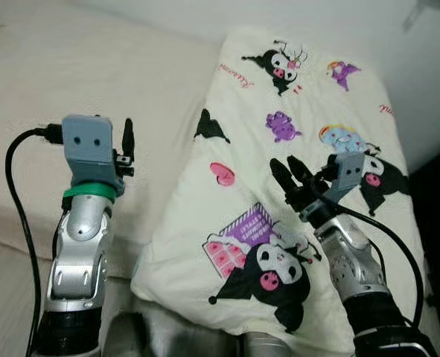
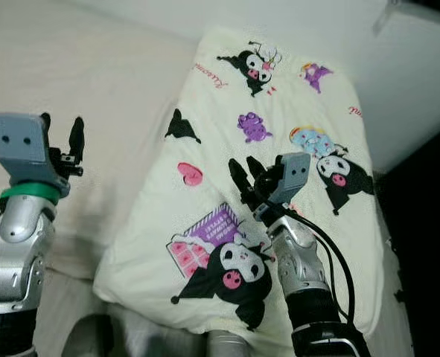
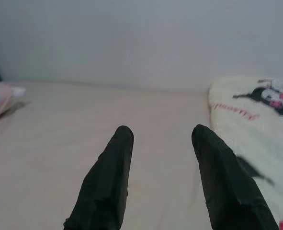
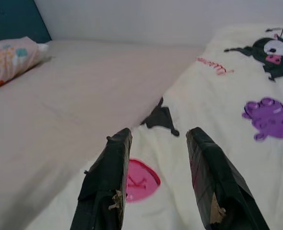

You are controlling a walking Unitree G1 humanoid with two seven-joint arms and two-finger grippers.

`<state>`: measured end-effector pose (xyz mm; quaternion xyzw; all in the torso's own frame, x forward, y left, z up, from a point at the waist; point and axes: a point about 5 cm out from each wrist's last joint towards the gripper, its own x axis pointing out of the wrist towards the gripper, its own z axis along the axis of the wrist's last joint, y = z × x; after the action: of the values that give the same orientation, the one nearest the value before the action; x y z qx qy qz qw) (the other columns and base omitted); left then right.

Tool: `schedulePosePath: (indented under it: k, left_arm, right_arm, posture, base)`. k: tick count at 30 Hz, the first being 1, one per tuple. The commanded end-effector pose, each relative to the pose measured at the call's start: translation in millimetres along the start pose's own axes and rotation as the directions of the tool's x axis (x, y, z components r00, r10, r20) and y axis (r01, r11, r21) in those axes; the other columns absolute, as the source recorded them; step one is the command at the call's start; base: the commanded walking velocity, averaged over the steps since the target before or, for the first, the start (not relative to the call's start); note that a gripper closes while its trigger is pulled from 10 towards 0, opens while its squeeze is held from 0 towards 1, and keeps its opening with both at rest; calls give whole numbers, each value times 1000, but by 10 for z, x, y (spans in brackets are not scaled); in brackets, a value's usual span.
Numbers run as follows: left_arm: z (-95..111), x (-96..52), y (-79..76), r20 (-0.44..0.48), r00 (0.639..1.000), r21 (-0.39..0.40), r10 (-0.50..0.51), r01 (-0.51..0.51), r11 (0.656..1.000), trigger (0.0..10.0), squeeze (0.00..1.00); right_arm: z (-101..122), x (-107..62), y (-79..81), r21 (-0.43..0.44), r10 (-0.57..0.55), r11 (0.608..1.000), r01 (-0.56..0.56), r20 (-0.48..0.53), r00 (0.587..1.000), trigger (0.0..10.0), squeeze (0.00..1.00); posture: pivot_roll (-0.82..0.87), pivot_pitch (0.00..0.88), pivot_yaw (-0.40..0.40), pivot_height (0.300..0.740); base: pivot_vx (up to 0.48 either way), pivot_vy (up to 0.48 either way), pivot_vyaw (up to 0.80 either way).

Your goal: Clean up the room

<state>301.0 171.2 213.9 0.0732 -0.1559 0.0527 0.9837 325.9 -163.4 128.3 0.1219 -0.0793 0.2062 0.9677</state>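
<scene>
Bare bed sheet (image 1: 93, 82) lies open leftward; the cartoon-print blanket (image 1: 301, 104) covers the right.

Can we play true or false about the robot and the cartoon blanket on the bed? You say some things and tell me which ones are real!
1. The blanket has cartoon characters printed on it. True.
2. The right gripper is squeezing a fold of the blanket. False: its fingers are open and hold nothing; it is above the blanket.
3. The left gripper is open above the plain beige sheet. True.
4. The blanket covers the whole bed. False: it covers the robot's right side, and the left side is bare sheet.
5. A pillow lies at the far end of the bed. True.
</scene>
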Motion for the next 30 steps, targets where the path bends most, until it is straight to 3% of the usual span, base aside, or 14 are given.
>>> schedulePosePath:
  k: [1,22,30]
  left_arm:
    - [-25,23,-73,-23,999,-12,-23,23,1000,10000,0]
    - [-87,23,-254,-68,993,-49,-101,98,994,10000,0]
    - [-97,19,-275,-73,991,-50,-108,104,993,10000,0]
  right_arm:
    - [-46,-55,-69,1,-28,1000,28,-12,1000,10000,0]
    - [-87,-79,-100,1,-58,998,58,-19,998,10000,0]
    - [-92,-73,-90,-2,-52,999,52,-27,998,10000,0]
  posture:
    - [21,0,-89,662]
    - [14,0,-80,732]
    - [13,0,-79,740]
  base:
    - [0,0,0]
    - [0,0,0]
    - [0,0,0]
